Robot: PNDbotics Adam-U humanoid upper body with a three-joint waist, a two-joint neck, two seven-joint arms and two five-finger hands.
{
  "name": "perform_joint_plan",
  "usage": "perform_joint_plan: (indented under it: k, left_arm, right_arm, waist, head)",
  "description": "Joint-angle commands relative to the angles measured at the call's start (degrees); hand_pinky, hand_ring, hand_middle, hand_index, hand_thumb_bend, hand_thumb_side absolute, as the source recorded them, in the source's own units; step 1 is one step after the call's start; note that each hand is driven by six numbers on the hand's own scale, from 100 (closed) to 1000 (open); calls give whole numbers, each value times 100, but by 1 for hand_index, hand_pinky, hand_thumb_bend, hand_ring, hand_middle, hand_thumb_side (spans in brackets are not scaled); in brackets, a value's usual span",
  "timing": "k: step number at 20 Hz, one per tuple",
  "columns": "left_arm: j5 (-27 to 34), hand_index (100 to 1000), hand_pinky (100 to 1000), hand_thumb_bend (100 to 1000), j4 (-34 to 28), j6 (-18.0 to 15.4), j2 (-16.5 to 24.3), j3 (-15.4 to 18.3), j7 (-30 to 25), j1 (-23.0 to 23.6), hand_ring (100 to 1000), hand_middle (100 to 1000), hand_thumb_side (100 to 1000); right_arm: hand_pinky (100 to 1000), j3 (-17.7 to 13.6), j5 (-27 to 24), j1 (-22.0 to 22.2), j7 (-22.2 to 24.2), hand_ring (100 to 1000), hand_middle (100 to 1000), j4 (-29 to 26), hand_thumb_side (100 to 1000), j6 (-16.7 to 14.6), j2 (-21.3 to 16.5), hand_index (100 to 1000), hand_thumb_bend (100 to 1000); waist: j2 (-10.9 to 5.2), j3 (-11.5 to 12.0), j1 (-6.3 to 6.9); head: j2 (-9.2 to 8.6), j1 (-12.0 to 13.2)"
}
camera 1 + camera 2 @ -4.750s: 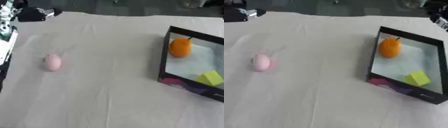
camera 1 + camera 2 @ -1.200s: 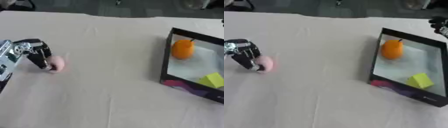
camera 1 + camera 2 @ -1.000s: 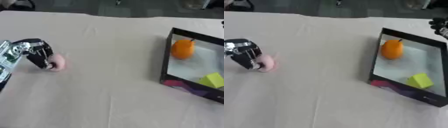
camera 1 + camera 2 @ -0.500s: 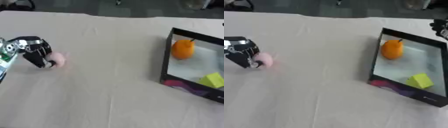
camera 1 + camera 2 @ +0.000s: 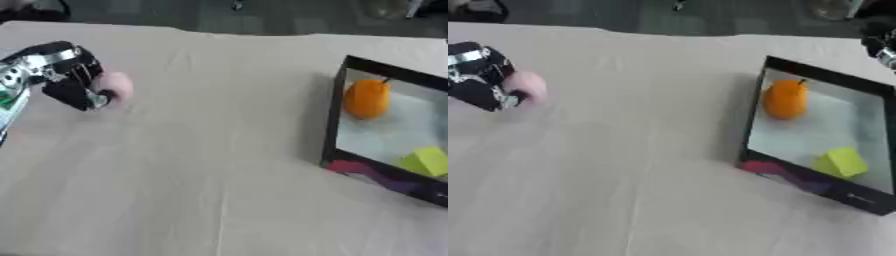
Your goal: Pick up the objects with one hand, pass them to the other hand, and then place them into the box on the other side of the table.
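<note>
The pink ball (image 5: 114, 86) sits at the upper left of the frame, in the left hand (image 5: 68, 75), whose dark fingers curl round its near side with the ball bulging out to the right. Whether the ball is clear of the cloth or just touching it cannot be told. Judging from the task, it is held this way so it can be carried toward the middle and passed across; the grip leaves the ball's right side bare, which would give the other hand something to take.

The right hand (image 5: 878, 46) shows only as a dark part at the upper right edge of the right eye view, above the far corner of the box; whether its fingers are open or curled cannot be told. It seems to wait there for the handover, close to where the ball must end up.

The box (image 5: 331, 131) lies at the right of the frame, black-walled, pale inside, well apart from the ball. In it are an orange fruit (image 5: 367, 99) near the far end and a yellow block (image 5: 425, 161) near the front.

By count: one ball outside the box, two things inside it, one box, two hands.
</note>
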Motion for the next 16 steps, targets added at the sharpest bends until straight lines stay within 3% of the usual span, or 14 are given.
perform_joint_plan:
  k: [1,7,16]
  left_arm:
    - [-62,532,767,164,-147,-34,-176,107,405,-124,608,530,100]
    - [-300,530,766,132,-34,-216,-773,109,1103,-87,598,523,100]
    - [-510,526,770,100,92,-549,-1495,173,1989,34,591,515,100]
  right_arm:
    - [1000,20,-73,-239,36,1000,962,-235,508,7,-83,1000,100]
    - [1000,352,89,-867,224,1000,962,-466,530,20,151,1000,100]
    - [1000,887,674,-1764,656,1000,984,-344,498,-19,729,1000,100]
  waist:
    - [-220,1,2]
    - [-248,9,-22]
    - [-274,2,-74]
  head:
    - [-83,32]
    - [-129,31]
    - [-129,-72]
